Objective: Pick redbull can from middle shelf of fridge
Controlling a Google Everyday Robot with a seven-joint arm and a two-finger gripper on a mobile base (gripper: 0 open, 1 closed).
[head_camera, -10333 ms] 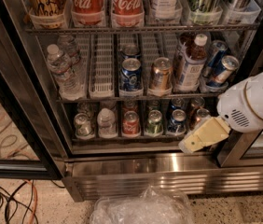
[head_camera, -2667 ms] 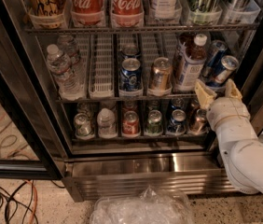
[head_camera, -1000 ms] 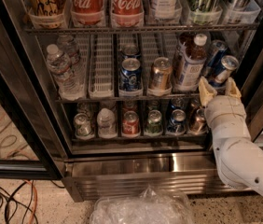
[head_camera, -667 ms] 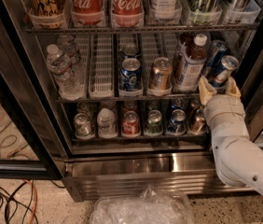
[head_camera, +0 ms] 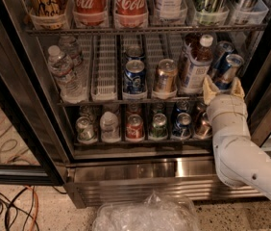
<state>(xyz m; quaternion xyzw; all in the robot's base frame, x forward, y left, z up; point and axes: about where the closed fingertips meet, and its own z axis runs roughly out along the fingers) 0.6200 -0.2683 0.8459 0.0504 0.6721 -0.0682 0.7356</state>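
Note:
The redbull can point(head_camera: 227, 69), slim, blue and silver, leans tilted at the right end of the middle shelf point(head_camera: 126, 101) of the fridge point(head_camera: 140, 177). A second slim can stands just behind it. My gripper point(head_camera: 223, 86) is at the shelf's front rail right below the can. Its two tan fingers point(head_camera: 208, 87) are spread apart on either side of the can's lower end. The white arm rises to it from the lower right and hides the can's base.
On the middle shelf stand water bottles point(head_camera: 66, 66), a wider blue soda can point(head_camera: 134, 78), a gold can point(head_camera: 165, 76) and a white bottle point(head_camera: 195, 66). Small cans point(head_camera: 134, 127) fill the rack below. Cola cans point(head_camera: 111, 4) stand above. A clear plastic bag point(head_camera: 145, 214) lies on the floor.
The arm has moved from in front of the fridge to the right end of the middle shelf. Over the last second it has barely moved.

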